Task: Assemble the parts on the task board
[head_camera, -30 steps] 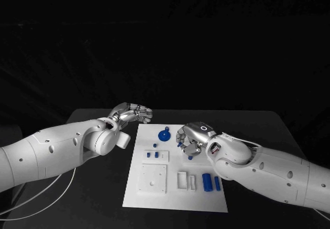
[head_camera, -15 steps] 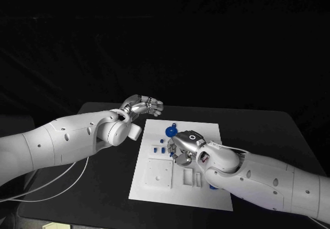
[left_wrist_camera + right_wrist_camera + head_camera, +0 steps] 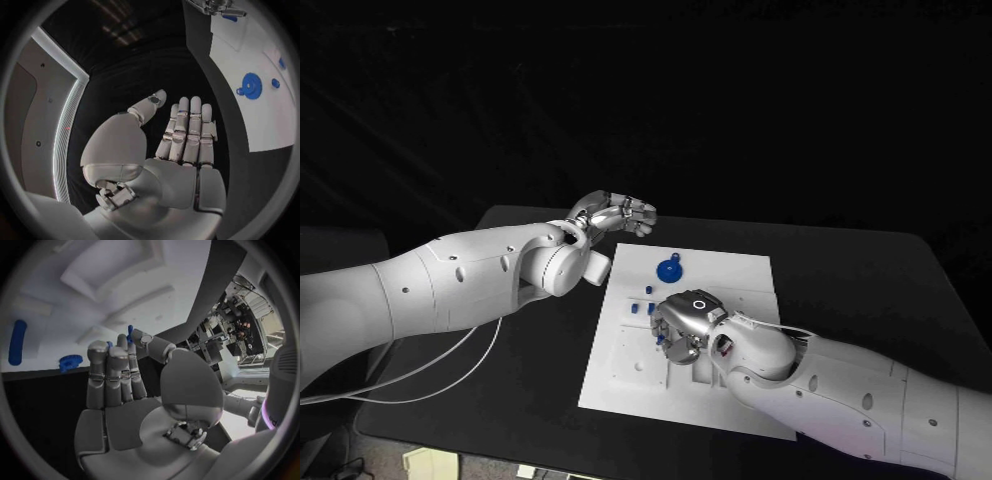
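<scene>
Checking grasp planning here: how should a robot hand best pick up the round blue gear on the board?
Probably pinch the gear across its rim from above: it lies flat on the board, so only its edge and top offer purchase, and open board surrounds it.

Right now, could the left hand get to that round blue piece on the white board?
Probably yes: the left hand holds nothing and hovers just off the board's far corner, with open space between it and the round blue piece.

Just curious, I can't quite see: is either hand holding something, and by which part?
The right hand seems to pinch a small blue part by one end, thumb against fingertips. The left hand holds nothing.
</scene>
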